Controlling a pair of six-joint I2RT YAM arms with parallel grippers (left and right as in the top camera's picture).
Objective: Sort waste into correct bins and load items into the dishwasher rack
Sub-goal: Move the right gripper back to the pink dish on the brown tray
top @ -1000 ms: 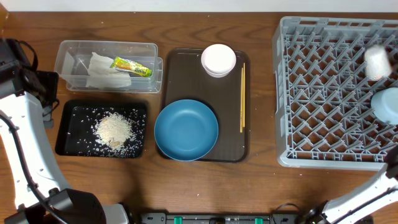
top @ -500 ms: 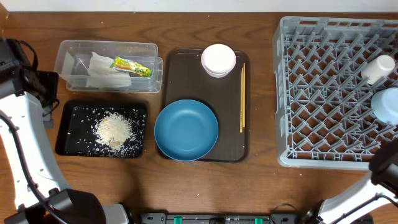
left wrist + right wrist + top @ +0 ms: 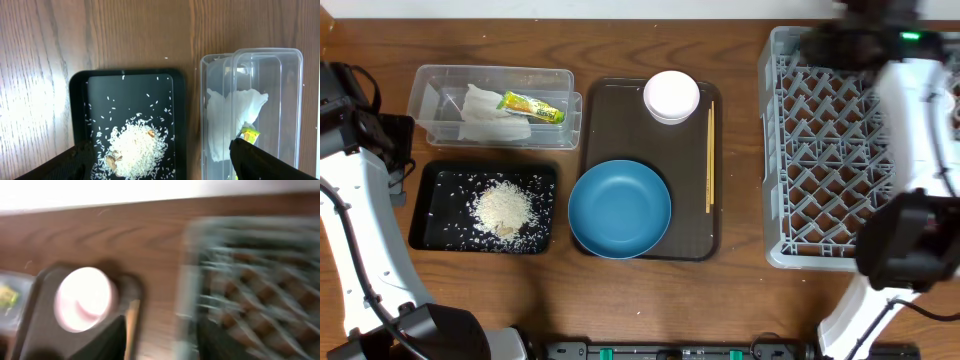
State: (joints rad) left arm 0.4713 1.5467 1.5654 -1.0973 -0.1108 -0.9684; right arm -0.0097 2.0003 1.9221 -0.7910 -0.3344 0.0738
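White rice [image 3: 505, 208] lies in the black tray [image 3: 420, 212]. The napkin [image 3: 480, 115] and yellow-green wrapper [image 3: 531, 107] lie in the clear container [image 3: 425, 82]. The blue plate [image 3: 619, 208], white bowl [image 3: 671, 96] and chopsticks [image 3: 710, 157] sit on the brown tray. My right gripper [image 3: 825, 42] is open and empty, blurred, over the far-left corner of the grey rack [image 3: 810, 190]. Its wrist view shows the white bowl [image 3: 82, 300] and chopsticks [image 3: 131, 330]. My left gripper [image 3: 160, 162] is open and empty above the rice [image 3: 132, 150]. The white cup and light-blue bowl are hidden under my right arm.
The brown serving tray [image 3: 610, 120] lies between the two bins and the rack. My right arm [image 3: 915, 150] crosses the rack's right side. My left arm [image 3: 360, 200] runs along the table's left edge. Bare wood lies along the front edge.
My right arm has swung from the lower right up across the rack to its far-left corner. It now covers the white cup and light-blue bowl. The left arm has not moved.
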